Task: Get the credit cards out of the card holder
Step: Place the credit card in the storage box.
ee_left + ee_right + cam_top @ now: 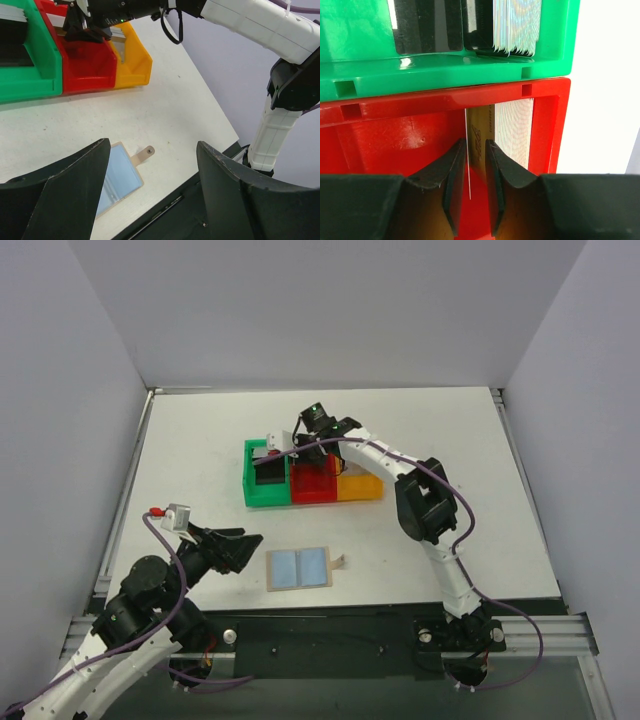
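Location: card holder [298, 567] lies open, flat, on table [450, 440] near front edge.
Handling: probably light, floppy; pinch outer edge by snap tab [144, 153].
Left gripper [252, 552]: wide, empty, just beside it.
Right gripper [476, 145]: narrowly parted over red bin [380, 140].

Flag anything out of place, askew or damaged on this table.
Nothing spilled or damaged. One oddity: in the red bin, a card stands on its thin edge between the right gripper's slightly parted fingers, not lying flat. The card holder lies open, slightly skewed.
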Motion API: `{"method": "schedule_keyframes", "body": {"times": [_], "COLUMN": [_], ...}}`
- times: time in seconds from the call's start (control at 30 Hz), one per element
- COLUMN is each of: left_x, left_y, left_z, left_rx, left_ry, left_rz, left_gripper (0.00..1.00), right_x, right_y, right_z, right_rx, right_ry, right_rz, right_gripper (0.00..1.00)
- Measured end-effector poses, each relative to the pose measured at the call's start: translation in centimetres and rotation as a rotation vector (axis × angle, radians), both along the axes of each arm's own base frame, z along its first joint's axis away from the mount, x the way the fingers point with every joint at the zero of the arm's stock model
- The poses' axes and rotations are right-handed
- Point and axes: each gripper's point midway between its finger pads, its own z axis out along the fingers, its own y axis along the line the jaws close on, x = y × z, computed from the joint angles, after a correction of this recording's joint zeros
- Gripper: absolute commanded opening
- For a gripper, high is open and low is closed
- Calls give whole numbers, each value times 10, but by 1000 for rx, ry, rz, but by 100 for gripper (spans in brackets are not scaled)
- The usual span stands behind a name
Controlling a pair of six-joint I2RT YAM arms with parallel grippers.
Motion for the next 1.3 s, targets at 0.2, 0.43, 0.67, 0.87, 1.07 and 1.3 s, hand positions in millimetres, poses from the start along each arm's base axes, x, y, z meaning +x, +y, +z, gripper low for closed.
{"method": "schedule_keyframes", "body": {"times": [0.2,0.43,0.67,0.87,1.07,1.3], "left_x": [0,1,1,2,3,3], "left_y": [0,-1,-2,-3,-5,-6], "left_z": [0,-5,-6,-4,-2,-1], "left_rx": [0,7,5,0,-4,-5], "left_ry": [0,7,6,1,-2,-3], "left_rz": [0,0,-2,-5,-8,-8], "left_gripper": [80,80,80,80,80,80], "right_x": [6,17,26,36,53,63], "right_y": [-2,-4,-7,-8,-12,-17], "right_z": [-3,0,-2,5,18,27], "right_rx": [-3,1,4,8,24,28], "right_ry": [-28,-76,-119,-164,-242,-293], "right_rz": [-23,-68,-113,-149,-220,-279], "right_gripper": [20,20,18,20,24,29]}}
